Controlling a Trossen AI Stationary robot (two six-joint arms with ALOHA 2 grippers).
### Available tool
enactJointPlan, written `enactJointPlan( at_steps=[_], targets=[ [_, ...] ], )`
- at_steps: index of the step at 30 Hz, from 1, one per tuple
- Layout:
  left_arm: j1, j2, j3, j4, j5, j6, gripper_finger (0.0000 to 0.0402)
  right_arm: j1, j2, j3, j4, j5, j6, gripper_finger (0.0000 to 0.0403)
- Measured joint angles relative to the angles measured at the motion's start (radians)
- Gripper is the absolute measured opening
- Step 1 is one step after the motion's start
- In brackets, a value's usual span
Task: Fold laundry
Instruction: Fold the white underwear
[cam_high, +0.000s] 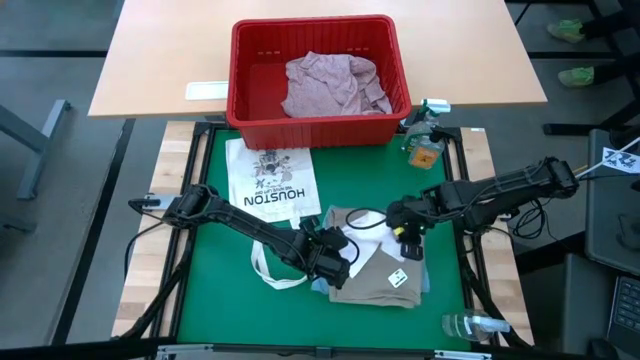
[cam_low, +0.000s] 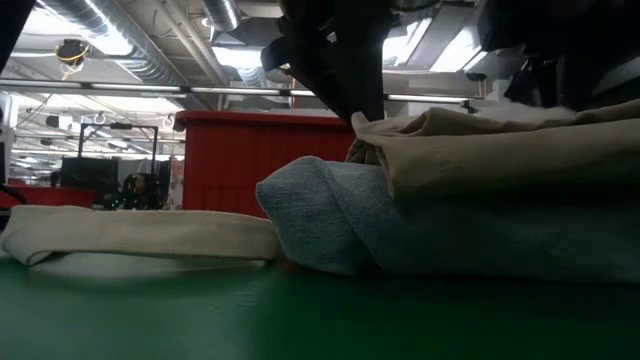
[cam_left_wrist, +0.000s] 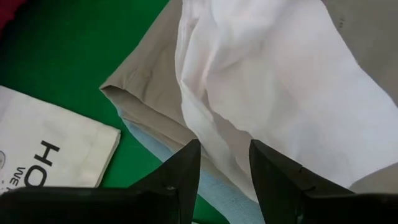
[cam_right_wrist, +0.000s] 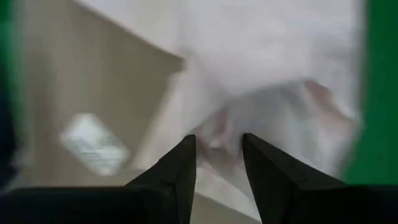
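A tan cloth piece lies on folded light blue jeans at the near middle of the green mat. White cloth is bunched on top of the tan piece. My left gripper stands over the pile's left edge, open, with the white cloth showing between and beyond its fingers. My right gripper points down over the white cloth's right part, also open. A pale pink-mauve shirt lies crumpled in the red basket. My left gripper's fingertips stand on either side of the white cloth's lower edge; whether they touch it I cannot tell. My right gripper's fingertips stand either side of a raised crease in the white cloth, coming from above; I cannot tell whether they touch it.
A cream tote bag printed HOUSTON lies flat at the mat's far left, its handles trailing toward the pile. A spray bottle stands at the far right corner. A clear bottle lies at the near right.
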Motion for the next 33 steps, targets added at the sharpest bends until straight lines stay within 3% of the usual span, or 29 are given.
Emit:
enactJointPlan(
  at_steps=[6, 10, 14, 23, 33],
  targets=[
    [-0.001, 0.000, 0.000, 0.000, 0.000, 0.000, 0.0132, 0.000, 0.000, 0.000, -0.151, 0.335, 0.014, 0.0134],
    [-0.001, 0.000, 0.000, 0.000, 0.001, 0.021, 0.0132, 0.000, 0.000, 0.000, -0.227, 0.421, 0.034, 0.0134],
    [-0.001, 0.000, 0.000, 0.000, 0.000, 0.029, 0.0132, 0.001, 0.000, 0.017, -0.274, 0.399, 0.035, 0.0134],
    [-0.001, 0.000, 0.000, 0.000, -0.001, 0.025, 0.0132, 0.133, -0.004, 0.085, -0.217, 0.127, 0.036, 0.0134],
    [-0.001, 0.000, 0.000, 0.000, -0.002, 0.025, 0.0132, 0.345, 0.004, -0.003, 0.030, 0.214, 0.020, 0.0134]
  ],
)
